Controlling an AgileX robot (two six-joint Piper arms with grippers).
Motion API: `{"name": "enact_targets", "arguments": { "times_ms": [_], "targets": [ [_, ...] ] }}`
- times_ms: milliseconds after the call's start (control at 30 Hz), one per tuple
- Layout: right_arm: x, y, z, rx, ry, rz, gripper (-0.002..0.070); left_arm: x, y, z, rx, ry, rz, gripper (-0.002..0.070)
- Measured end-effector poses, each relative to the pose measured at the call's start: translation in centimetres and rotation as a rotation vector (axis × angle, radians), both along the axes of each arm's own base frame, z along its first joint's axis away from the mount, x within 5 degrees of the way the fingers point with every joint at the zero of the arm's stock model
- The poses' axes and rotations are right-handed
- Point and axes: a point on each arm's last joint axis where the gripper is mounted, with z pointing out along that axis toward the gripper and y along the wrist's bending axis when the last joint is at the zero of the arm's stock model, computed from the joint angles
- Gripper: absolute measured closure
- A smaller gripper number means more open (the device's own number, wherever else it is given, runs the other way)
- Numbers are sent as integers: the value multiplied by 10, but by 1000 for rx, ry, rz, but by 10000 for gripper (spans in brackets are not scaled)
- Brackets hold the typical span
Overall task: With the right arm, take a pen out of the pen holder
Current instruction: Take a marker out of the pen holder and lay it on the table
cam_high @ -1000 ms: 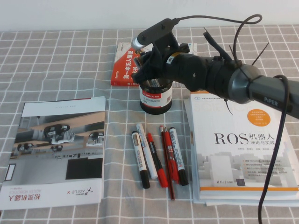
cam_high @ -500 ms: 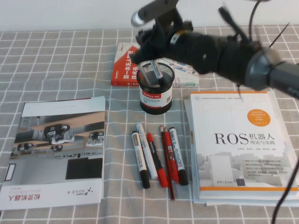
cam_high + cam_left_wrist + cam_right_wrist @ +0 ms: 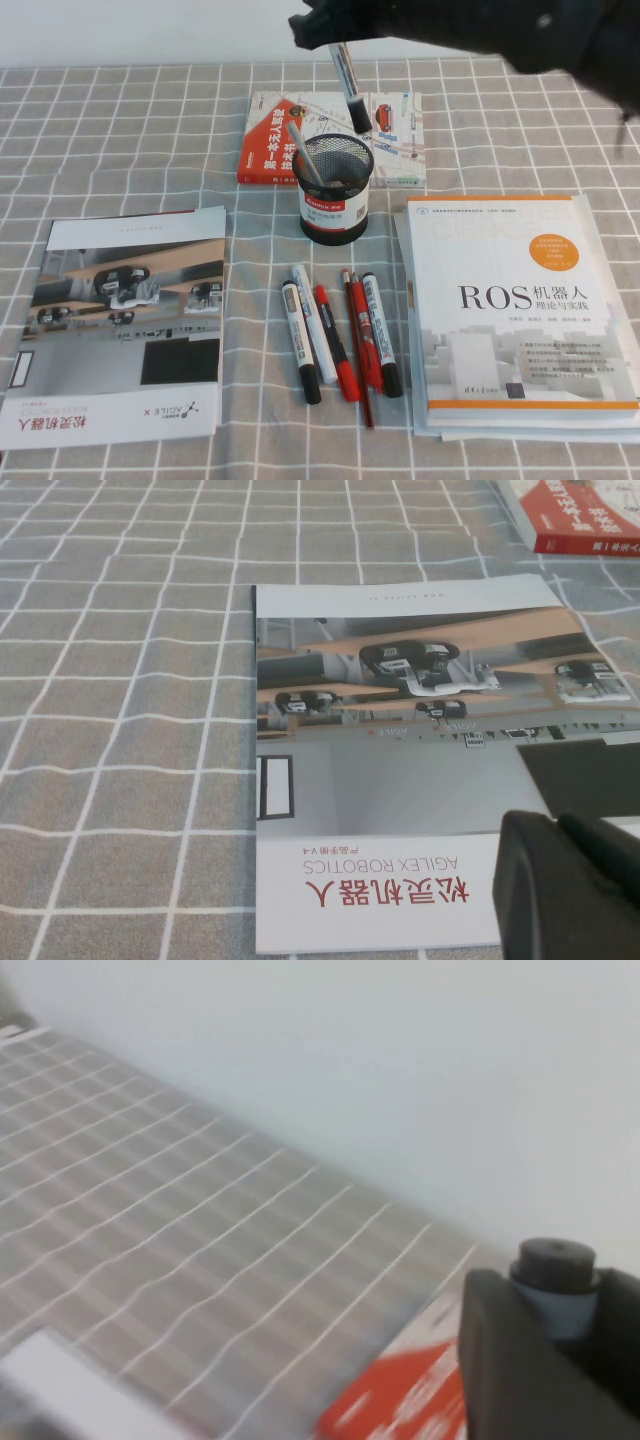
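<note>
A black mesh pen holder (image 3: pixel 335 195) with a white label stands mid-table, and one grey pen (image 3: pixel 303 152) leans inside it. My right gripper (image 3: pixel 334 32) is high above it at the top edge of the high view, shut on a grey marker pen (image 3: pixel 349 88). The marker hangs tilted, black tip down, clear of the holder's rim. In the right wrist view the marker's end (image 3: pixel 553 1272) sits squeezed between the right gripper's (image 3: pixel 556 1332) dark fingers. My left gripper (image 3: pixel 560 825) hovers shut short of a white booklet (image 3: pixel 400 780), holding nothing.
Several marker pens (image 3: pixel 340 335) lie side by side in front of the holder. A thick ROS book (image 3: pixel 515 310) lies right of them, a red-and-white book (image 3: pixel 275 140) behind the holder, and the booklet (image 3: pixel 130 320) at front left. A grey checked cloth (image 3: pixel 120 140) covers the table.
The right arm has risen and drawn back toward the top of the view. It has lifted the marker out of the holder, from inside the cup to well above its rim.
</note>
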Motion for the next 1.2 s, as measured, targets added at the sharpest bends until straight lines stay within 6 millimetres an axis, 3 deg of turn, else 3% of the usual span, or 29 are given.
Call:
{"name": "enact_targets", "arguments": {
  "times_ms": [133, 300, 500, 733, 867, 1200],
  "targets": [
    [-19, -8, 2, 32, 182, 5, 566, 0, 0, 0, 0, 0, 0, 678],
    [-32, -7, -20, -31, 451, 17, 566, 0, 0, 0, 0, 0, 0, 678],
    [-50, 12, -47, -33, 589, 38, 566, 0, 0, 0, 0, 0, 0, 678],
    [-64, 44, -99, -9, 712, 62, 566, 0, 0, 0, 0, 0, 0, 678],
    [-64, 62, -128, -17, 779, 68, 566, 0, 0, 0, 0, 0, 0, 678],
    [-46, 78, -175, 16, 835, 14, 566, 0, 0, 0, 0, 0, 0, 678]
  ]
}}
